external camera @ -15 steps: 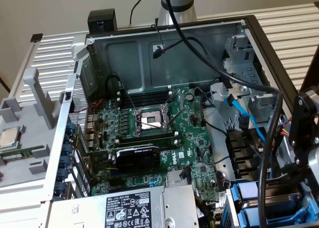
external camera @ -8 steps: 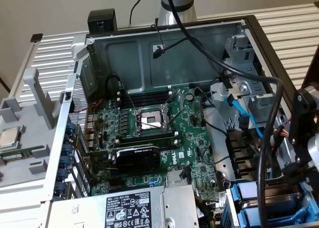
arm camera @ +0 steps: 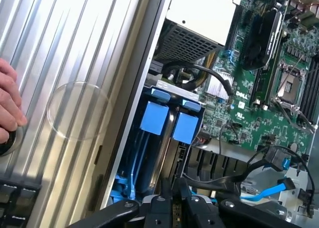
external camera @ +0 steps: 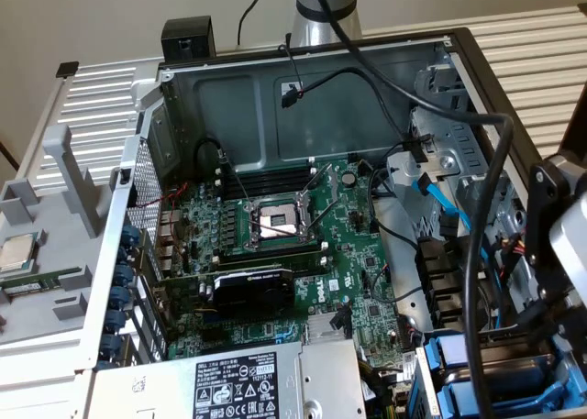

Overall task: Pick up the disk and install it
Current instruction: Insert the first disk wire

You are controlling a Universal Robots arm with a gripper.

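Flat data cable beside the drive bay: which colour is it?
Light blue; the flat data cable shows best in the wrist view.

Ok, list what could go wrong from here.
1. A person's hand rests on the ribbed panel beside the open case; an arm movement might strike it.
2. The black cable and the blue cable lie close to the gripper; either could snag on it.

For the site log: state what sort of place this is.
Probably a computer assembly or repair bench. An opened computer case lies on its side, showing a green motherboard with its processor socket unlatched. A loose chip lies beside the case.
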